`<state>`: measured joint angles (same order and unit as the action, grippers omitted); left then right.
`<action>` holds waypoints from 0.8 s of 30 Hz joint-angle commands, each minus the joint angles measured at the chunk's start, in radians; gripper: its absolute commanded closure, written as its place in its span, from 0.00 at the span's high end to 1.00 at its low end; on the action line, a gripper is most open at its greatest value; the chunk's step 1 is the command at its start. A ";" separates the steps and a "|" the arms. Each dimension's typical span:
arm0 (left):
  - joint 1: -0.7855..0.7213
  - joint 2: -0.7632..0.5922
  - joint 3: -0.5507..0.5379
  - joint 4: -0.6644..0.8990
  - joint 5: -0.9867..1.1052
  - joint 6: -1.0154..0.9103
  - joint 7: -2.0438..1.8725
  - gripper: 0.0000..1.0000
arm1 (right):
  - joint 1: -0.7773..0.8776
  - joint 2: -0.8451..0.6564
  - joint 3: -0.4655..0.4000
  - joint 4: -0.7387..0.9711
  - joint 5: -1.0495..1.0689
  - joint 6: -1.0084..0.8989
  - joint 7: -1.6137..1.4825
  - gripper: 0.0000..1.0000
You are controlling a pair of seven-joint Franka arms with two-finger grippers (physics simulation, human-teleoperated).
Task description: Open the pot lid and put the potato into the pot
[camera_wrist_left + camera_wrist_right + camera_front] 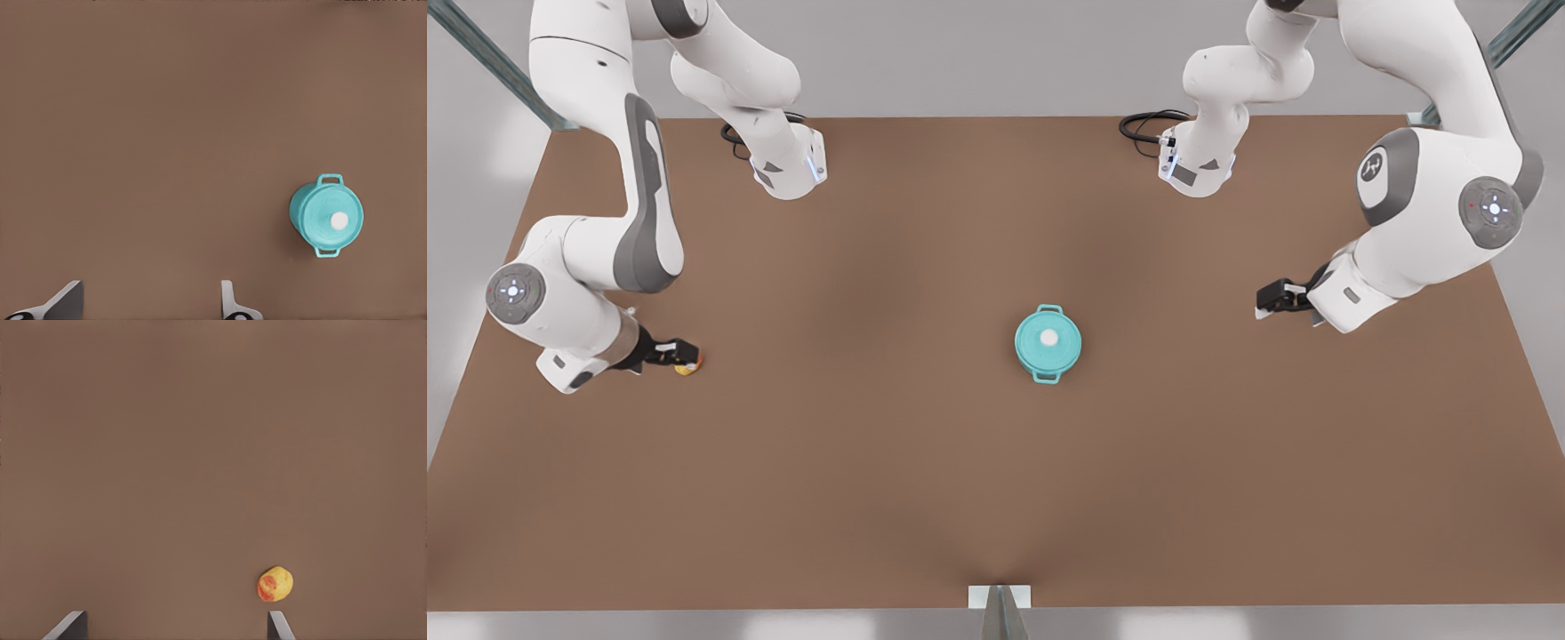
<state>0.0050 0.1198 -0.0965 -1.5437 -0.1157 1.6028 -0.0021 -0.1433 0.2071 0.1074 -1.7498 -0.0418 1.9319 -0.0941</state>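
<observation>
The teal pot (1039,366) stands near the middle of the brown table, and the pot lid (1048,339) with its white knob rests on top, covering it. The left wrist view sees pot (296,215) and lid (331,217) some way off from my left gripper (150,312). That gripper (1264,300) hovers open at the front view's right, well apart from the pot. At the front view's left lies the yellow-orange potato (689,365), right beside my open right gripper (678,353). In the right wrist view the potato (275,584) lies just off one finger, outside the gap of the gripper (173,632).
The brown table (871,462) stretches wide around the pot. Both arm bases stand at the far edge, with black cables (1152,124) beside them. A small grey bracket (1000,597) sits at the middle of the near edge.
</observation>
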 commanded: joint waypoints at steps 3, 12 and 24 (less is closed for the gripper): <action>-0.040 0.012 -0.012 0.031 0.014 0.042 -0.002 1.00 | 0.001 0.003 0.002 0.021 0.002 0.078 0.016 1.00; -0.662 0.083 -0.057 -0.438 0.183 0.643 -1.000 1.00 | -0.068 -0.043 -0.002 -0.195 0.060 0.108 0.017 1.00; -0.616 0.236 -0.034 -0.440 0.191 0.729 -0.993 1.00 | -0.078 -0.035 0.003 -0.479 0.051 0.464 0.338 1.00</action>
<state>-0.6123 0.3554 -0.1347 -1.9854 0.0758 2.2488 -0.6397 -0.2210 0.1719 0.1102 -2.2118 0.0083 2.2477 0.0066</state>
